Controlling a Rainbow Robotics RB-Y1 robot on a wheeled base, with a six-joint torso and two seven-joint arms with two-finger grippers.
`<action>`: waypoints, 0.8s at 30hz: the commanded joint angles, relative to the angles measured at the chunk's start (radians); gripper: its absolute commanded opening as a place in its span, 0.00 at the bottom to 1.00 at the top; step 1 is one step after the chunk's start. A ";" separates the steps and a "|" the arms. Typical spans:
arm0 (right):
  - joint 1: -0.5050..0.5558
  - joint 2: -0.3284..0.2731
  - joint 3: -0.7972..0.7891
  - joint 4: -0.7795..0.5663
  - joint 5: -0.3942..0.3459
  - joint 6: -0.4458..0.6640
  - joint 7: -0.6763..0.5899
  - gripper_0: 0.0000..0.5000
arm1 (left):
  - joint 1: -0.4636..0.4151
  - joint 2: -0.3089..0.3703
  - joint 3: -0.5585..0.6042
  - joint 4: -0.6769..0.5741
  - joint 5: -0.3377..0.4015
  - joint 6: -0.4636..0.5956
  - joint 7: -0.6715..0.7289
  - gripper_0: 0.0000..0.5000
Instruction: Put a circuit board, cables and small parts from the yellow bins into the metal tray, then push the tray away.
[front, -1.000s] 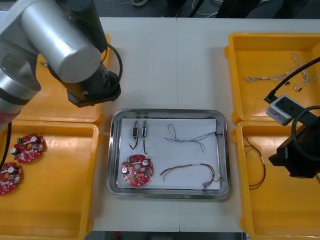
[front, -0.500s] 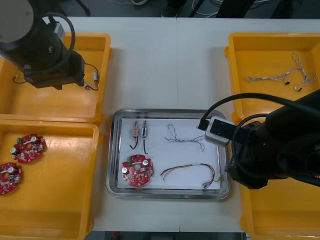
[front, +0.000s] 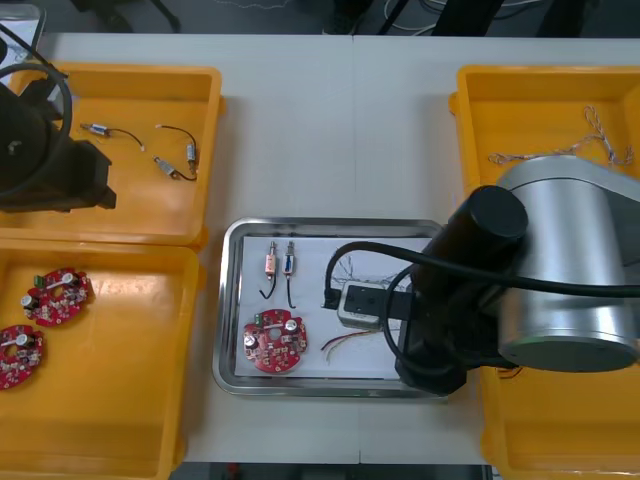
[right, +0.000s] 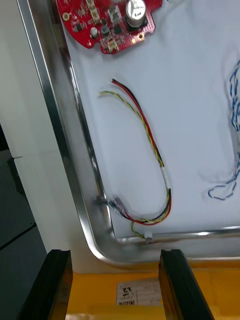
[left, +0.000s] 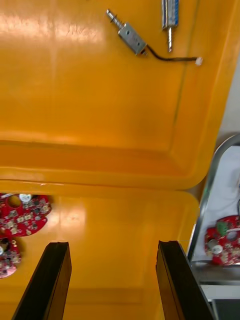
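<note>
**Right gripper hangs open over the loaded tray's corner**

The right gripper (right: 117, 292) is over the near right corner of the metal tray (front: 226, 300). Its two fingers are spread wide with nothing between them. Below them lie the tray's rounded rim and the edge of the near right bin (front: 560, 430). In the front view the right arm (front: 560, 270) covers the tray's right side.

The tray sits on the table (front: 330, 130) between the yellow bins and has a white inside. A circuit board (front: 273, 342) lies in its near left part. Two small metal parts (front: 270, 263) lie side by side just beyond the board. The red and yellow cable (right: 147, 145) curves from beside the board to the corner under the right gripper, one end touching the rim. The blue and white cable (right: 231, 150) lies near it, farther into the tray.

The left gripper (left: 112, 287) moves left over the far left bin, close to where it meets the near left bin. Its fingers are also apart and hold nothing. The far left bin holds at least three loose parts (front: 190, 153), and the near left bin holds two spare boards (front: 58, 295).
</note>
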 joint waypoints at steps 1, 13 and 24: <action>-0.049 0.096 0.030 0.061 -0.010 -0.006 0.031 1.00 | 0.108 0.060 0.105 -0.065 0.019 0.007 -0.141 1.00; -0.112 0.168 0.217 0.153 0.079 -0.090 0.048 1.00 | 0.237 0.074 0.251 -0.070 0.022 0.007 -0.235 1.00; -0.168 0.232 0.381 0.252 0.153 -0.199 0.051 1.00 | 0.325 0.074 0.325 -0.078 0.022 0.007 -0.313 1.00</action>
